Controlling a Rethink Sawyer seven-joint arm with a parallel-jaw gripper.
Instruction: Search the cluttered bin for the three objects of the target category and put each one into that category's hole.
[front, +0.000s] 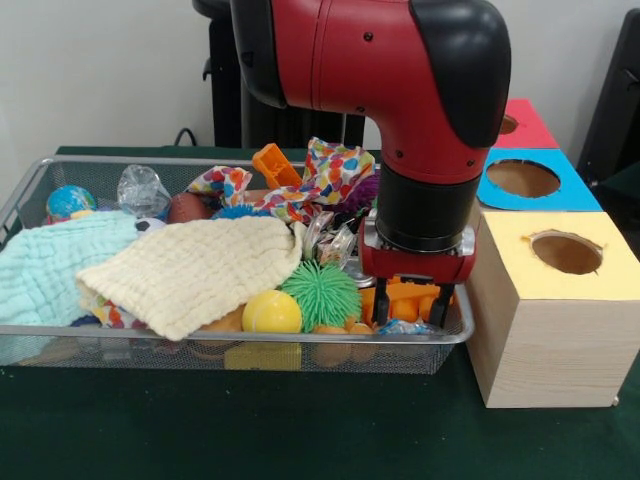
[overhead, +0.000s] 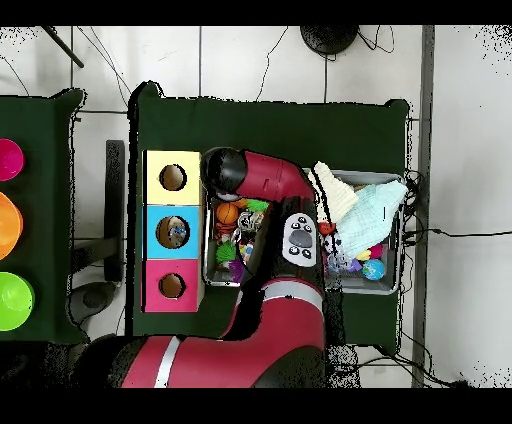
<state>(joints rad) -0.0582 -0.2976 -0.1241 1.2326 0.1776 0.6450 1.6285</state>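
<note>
Silver wire-mesh bin (front: 30, 190) is packed; the gripper (front: 410, 305) is down at its end nearest the boxes, black fingers (front: 441, 305) parted with an orange toy (front: 408, 297) between them, grip unclear; one clear film wad (front: 143, 189) sits at the opposite end; the blue-faced hole (front: 523, 178) lies behind the yellow box (front: 550, 310).

Red and black jointed arm (front: 420, 110) descending vertically from above; its red-housed gripper (front: 411, 316) points straight down, the two black fingers (front: 440, 308) parted and holding nothing.
</note>
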